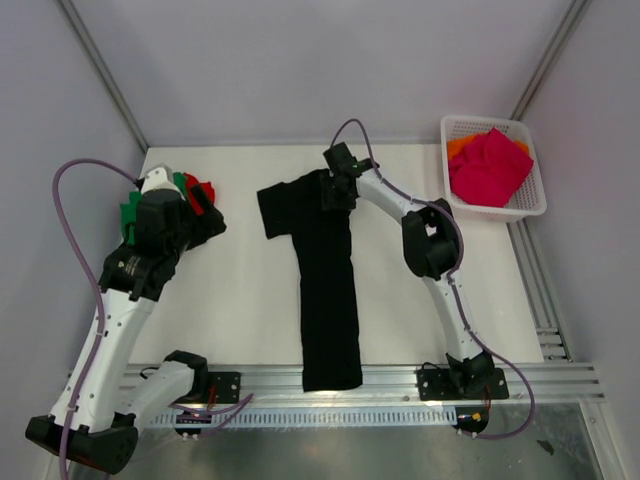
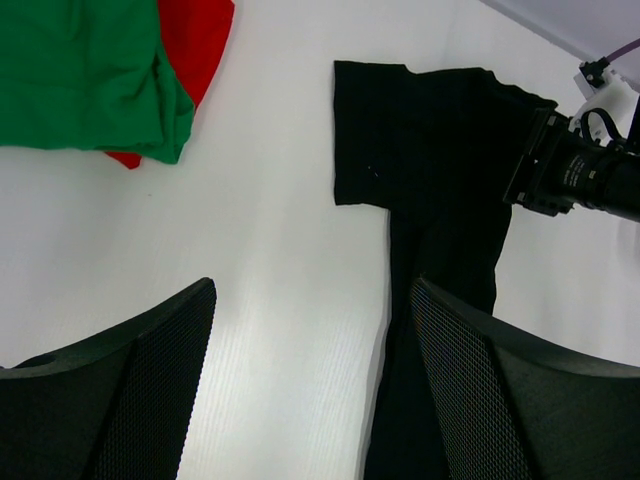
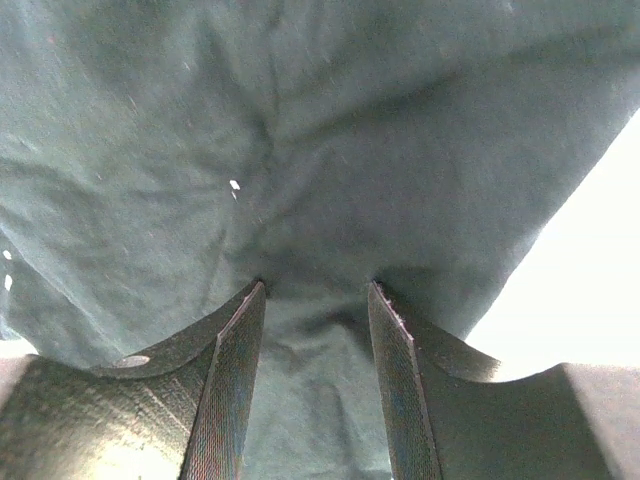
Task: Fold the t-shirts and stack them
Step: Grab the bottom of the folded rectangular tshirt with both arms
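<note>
A large black t-shirt lies as a long strip down the middle of the table, one sleeve sticking out at its far left. My right gripper presses its tips into the far end of that shirt; in the right wrist view the gripper stands open, black cloth bunched between the fingers. My left gripper is open and empty over bare table, left of the black shirt. A green shirt lies on a red one at the far left.
A white lattice basket at the far right holds a magenta-pink shirt over an orange one. The black shirt's near end hangs over the metal rail at the table's front edge. White walls enclose the table.
</note>
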Action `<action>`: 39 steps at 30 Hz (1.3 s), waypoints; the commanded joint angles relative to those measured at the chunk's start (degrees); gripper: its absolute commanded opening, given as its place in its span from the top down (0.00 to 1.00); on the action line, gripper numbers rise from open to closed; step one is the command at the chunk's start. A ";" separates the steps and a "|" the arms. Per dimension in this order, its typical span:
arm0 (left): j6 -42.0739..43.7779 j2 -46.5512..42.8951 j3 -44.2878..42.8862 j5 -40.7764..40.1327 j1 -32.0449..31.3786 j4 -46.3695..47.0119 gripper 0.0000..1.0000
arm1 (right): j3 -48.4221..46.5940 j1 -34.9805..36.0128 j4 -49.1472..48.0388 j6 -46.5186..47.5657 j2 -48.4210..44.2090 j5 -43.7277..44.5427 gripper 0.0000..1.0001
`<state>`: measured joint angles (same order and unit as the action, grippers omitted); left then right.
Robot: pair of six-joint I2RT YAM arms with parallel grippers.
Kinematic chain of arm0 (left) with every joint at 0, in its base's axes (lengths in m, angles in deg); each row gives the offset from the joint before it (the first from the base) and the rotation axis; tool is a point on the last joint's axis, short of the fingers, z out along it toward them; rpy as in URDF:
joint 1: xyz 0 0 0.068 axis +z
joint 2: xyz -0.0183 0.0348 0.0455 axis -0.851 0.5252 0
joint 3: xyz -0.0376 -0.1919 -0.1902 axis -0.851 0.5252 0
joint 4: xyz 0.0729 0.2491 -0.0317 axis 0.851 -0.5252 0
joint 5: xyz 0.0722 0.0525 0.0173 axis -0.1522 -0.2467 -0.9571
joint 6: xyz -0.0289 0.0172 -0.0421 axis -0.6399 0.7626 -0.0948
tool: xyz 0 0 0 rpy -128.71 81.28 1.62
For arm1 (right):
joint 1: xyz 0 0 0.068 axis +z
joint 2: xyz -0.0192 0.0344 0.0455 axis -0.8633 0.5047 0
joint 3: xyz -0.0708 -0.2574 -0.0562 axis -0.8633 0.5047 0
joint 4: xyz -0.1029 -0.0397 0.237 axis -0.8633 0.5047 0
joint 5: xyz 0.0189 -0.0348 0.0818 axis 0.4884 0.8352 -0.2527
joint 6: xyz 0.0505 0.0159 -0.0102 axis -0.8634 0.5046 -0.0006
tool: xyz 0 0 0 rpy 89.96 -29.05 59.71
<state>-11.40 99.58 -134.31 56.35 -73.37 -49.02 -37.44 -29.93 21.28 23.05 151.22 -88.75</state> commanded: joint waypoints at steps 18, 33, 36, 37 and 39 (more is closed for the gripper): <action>-4.74 0.75 4.47 4.72 -0.07 4.45 0.18 | 49.03 4.51 -15.60 -7.91 -41.90 -3.94 0.49; -5.53 -0.12 4.73 4.20 -0.07 4.19 0.19 | 54.94 14.62 -19.65 -12.76 -36.72 -4.90 0.50; -5.53 -0.74 4.82 3.67 -0.07 3.66 0.19 | 53.53 14.71 -19.21 -12.41 -36.11 -5.17 0.49; -5.44 -0.91 4.82 3.50 -0.07 3.58 0.18 | 52.83 14.71 -19.04 -12.40 -36.01 -5.17 0.49; -5.36 -1.09 4.91 3.23 -0.07 3.22 0.18 | 52.04 14.71 -18.77 -11.79 -35.05 -5.26 0.50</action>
<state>-16.23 99.82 -130.00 60.44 -73.37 -46.83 17.75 -15.55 3.99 11.42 115.33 -93.78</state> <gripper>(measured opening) 0.816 0.505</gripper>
